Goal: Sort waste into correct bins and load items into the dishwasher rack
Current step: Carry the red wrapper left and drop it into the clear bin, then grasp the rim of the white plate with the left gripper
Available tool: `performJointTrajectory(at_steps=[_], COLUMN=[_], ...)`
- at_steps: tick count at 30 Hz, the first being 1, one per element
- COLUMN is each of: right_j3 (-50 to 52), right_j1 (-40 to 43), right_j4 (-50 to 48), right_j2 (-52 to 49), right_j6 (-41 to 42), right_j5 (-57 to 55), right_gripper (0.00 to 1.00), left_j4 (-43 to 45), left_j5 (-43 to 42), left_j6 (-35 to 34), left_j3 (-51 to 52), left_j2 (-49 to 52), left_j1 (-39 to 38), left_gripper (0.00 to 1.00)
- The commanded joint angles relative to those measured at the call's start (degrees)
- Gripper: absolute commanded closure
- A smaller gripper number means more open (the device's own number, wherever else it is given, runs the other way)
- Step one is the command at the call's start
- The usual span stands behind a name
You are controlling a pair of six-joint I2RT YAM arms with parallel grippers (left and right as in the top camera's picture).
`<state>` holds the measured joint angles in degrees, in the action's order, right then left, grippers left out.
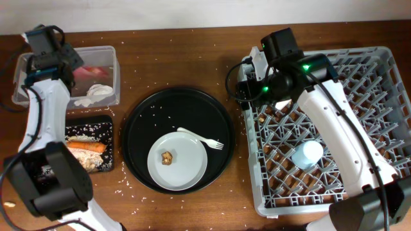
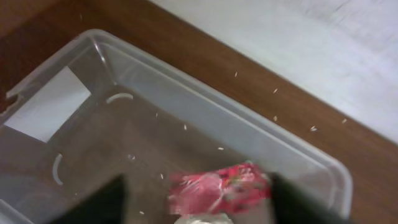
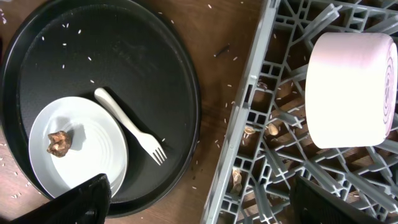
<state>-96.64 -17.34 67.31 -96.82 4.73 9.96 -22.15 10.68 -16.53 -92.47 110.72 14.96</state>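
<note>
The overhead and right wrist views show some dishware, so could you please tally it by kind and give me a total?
Pale-grey plate: 1
White plastic fork: 1
Light-blue cup: 1
Total: 3

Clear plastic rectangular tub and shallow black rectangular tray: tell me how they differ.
The clear plastic rectangular tub is see-through with tall walls; the shallow black rectangular tray is opaque and low. The tub holds a shiny red snack wrapper and crumpled white napkin; the tray holds an orange carrot and pale rice-like scraps. Both are rectangular, of similar footprint.
</note>
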Motion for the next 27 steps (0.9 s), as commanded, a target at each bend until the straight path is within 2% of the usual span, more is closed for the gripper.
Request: performJointTrajectory(at_steps=[1, 3, 6, 8, 10, 13, 17, 20, 21, 27], right_j3=[-0.8, -0.8, -0.8, -0.8, -0.8, -0.8, -0.8, -0.8, -0.8, -0.8], right_j1=[-0.3, -0.3, -0.3, -0.3, -0.3, -0.3, -0.3, -0.3, -0.3, -0.3], right_j4=[-0.2, -0.3, -0.2, -0.2, -0.2, -0.6, -0.7, -0.5, -0.3, 0.2], right_j2=[-0.3, -0.3, -0.3, -0.3, -0.3, -0.3, -0.3, -0.3, -0.3, -0.3], right_j6=[0.2, 0.2, 0.2, 0.2, 0.2, 0.2, 0.3, 0.3, 0.3, 0.3], right_j5=[-0.7, -0.7, -0.7, -0.7, -0.7, -0.7, -0.5, -0.4, -0.5, -0.5], right_gripper=[0.09, 0.09, 0.09, 0.09, 0.09, 0.09, 0.09, 0.09, 0.09, 0.09], left_j4=[0.7, 0.7, -1.8, -10.8, -19.7, -35.3, -44.5, -47.1, -47.1, -42.1], left_j5=[0.9, 0.2, -7.1, -17.9, -22.2, -23.4, -23.4, -23.2, -21.9, -18.4], left_j6=[-0.4, -0.3, 0.3, 0.8, 0.7, 2.8, 11.5, 14.7, 14.7, 12.4], left_j3=[-0.6, -0.6, -0.6, -0.6, -0.6, -0.3, -0.2, 0.3, 1.3, 13.3], left_j2=[-1.1, -2.5, -6.9, -11.1, -12.5, -12.5, -12.4, -12.4, -12.4, -12.3], left_j1=[0.1, 0.1, 0.1, -0.1, -1.0, -5.1, -13.4, -22.1, -25.9, -41.6], left_gripper=[0.01, 0.01, 0.01, 0.01, 0.01, 0.01, 0.02, 0.11, 0.18, 0.19])
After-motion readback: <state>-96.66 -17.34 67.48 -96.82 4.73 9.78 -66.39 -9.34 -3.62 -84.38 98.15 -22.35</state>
